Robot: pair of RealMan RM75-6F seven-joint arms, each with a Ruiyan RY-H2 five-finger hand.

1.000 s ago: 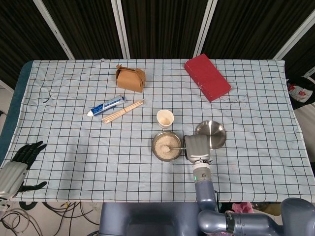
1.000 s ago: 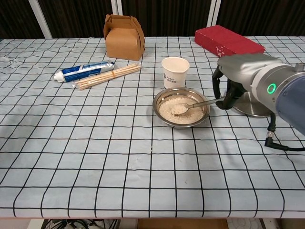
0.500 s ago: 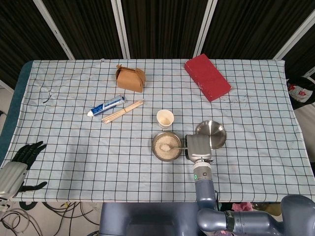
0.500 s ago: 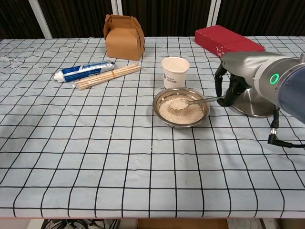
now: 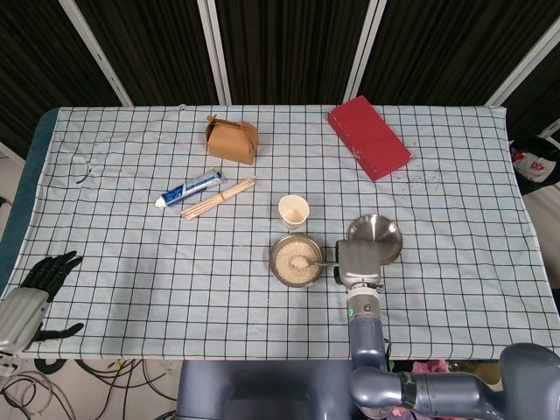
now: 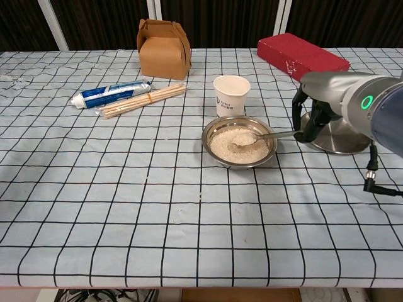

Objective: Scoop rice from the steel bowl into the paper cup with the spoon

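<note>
- Right now the steel bowl is sitting mid-table, round and shiny, nearly full of pale, grainy rice, just in front of the white paper cup, which is standing upright.
- The right hand is gripping the handle of the metal spoon, whose tip is lying in the rice.
- A second steel bowl is sitting behind that hand, flat on the table.
- Only the head view is showing the left hand, dark fingers spread and holding nothing, over the table's near-left corner.
- A checked tablecloth is covering the table, carrying a brown gabled paper box, a toothpaste tube, bundled chopsticks and a flat red box.
</note>
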